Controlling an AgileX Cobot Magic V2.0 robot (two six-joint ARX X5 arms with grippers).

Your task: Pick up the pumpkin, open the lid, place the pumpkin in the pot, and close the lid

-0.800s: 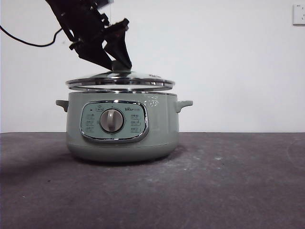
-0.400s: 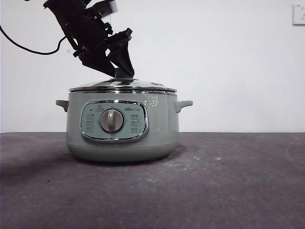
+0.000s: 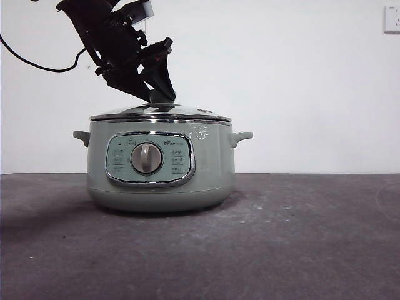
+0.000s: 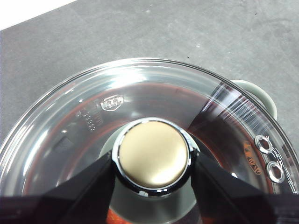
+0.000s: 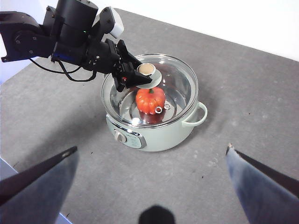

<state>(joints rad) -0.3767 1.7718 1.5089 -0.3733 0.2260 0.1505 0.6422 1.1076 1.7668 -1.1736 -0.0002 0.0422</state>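
sage-green pot (image 3: 206, 169) with a chrome-framed panel and silver dial (image 3: 147, 158); clear glass lid (image 5: 175, 86), chrome rim; orange pumpkin (image 5: 150, 100), green stem; black left gripper (image 5: 133, 74); dark grey table (image 3: 300, 250)

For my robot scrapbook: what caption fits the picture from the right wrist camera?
Left gripper clasps the knob of the lid, seated on the pot, pumpkin inside.

Lid (image 3: 160, 113) now down on pot (image 3: 161, 164).

Dark grey table (image 3: 300, 250) (speckled), white wall (image 3: 300, 81), wall socket (image 3: 392, 19).
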